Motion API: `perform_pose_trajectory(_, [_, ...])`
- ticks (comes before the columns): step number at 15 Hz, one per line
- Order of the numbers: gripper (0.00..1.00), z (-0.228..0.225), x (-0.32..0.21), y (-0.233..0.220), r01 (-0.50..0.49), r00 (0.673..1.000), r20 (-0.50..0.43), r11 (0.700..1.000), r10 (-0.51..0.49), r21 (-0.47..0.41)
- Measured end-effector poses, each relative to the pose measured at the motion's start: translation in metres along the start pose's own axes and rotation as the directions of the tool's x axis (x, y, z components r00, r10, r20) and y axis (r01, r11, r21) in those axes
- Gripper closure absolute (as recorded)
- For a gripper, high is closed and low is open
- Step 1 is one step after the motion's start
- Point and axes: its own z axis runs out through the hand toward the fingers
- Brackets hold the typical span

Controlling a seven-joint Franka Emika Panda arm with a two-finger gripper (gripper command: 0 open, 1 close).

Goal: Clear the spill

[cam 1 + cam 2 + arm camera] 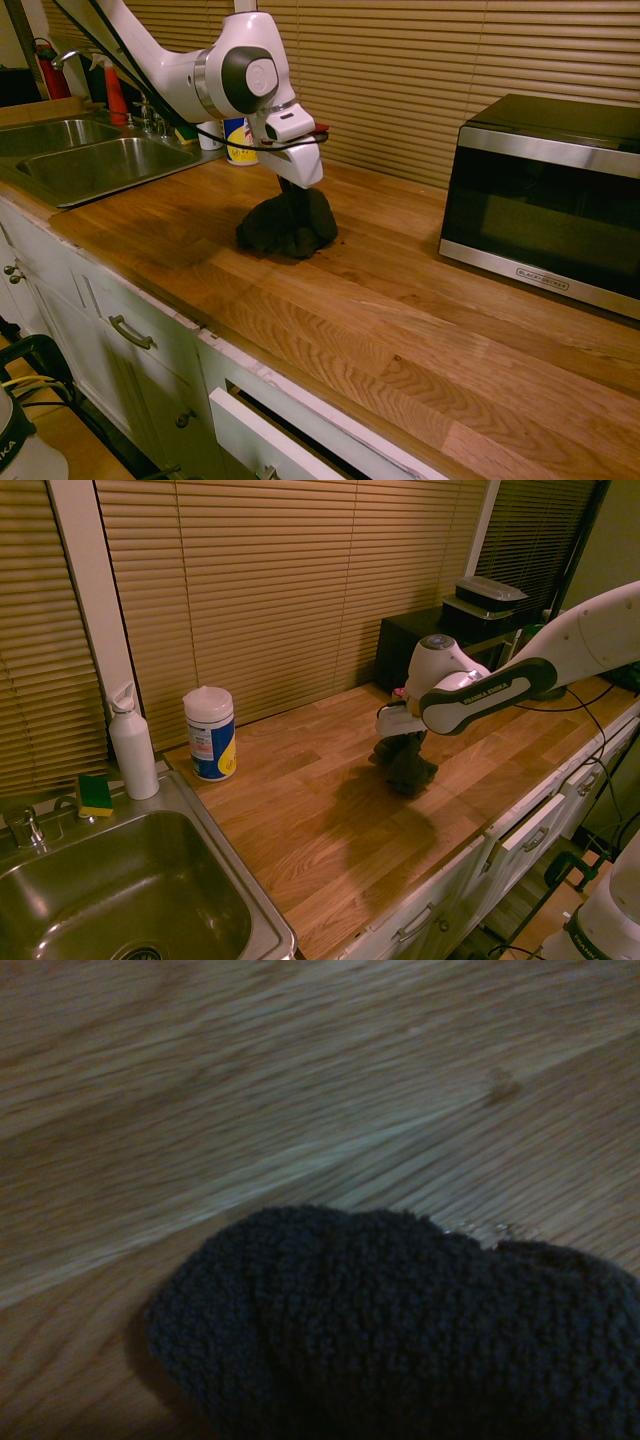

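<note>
A bunched dark cloth (288, 228) rests on the wooden countertop (400, 320), about mid-depth. My gripper (293, 196) comes down onto it from above, shut on the top of the cloth (410, 768). In the wrist view the cloth (400, 1330) fills the lower part of the picture. Of the spill I see only a few tiny wet specks (488, 1229) right at the cloth's edge. Whatever lies under the cloth is hidden.
A black and steel microwave (545, 190) stands at one end of the counter and a steel sink (90, 160) at the other. A wipes canister (210, 733), a white bottle (133, 745) and a sponge (95, 793) sit by the blinds.
</note>
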Motion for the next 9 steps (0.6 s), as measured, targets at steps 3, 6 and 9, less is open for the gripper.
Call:
perform_pose_trajectory(3, [1.00, 0.008, 0.025, 0.008, -0.041, 0.999, 0.005, 0.999, 0.041, 0.004])
perform_pose_trajectory(6, [1.00, 0.014, 0.051, 0.018, -0.075, 0.997, 0.017, 0.997, 0.075, 0.009])
perform_pose_trajectory(9, [1.00, 0.017, 0.070, 0.028, -0.095, 0.995, 0.028, 0.995, 0.094, 0.012])
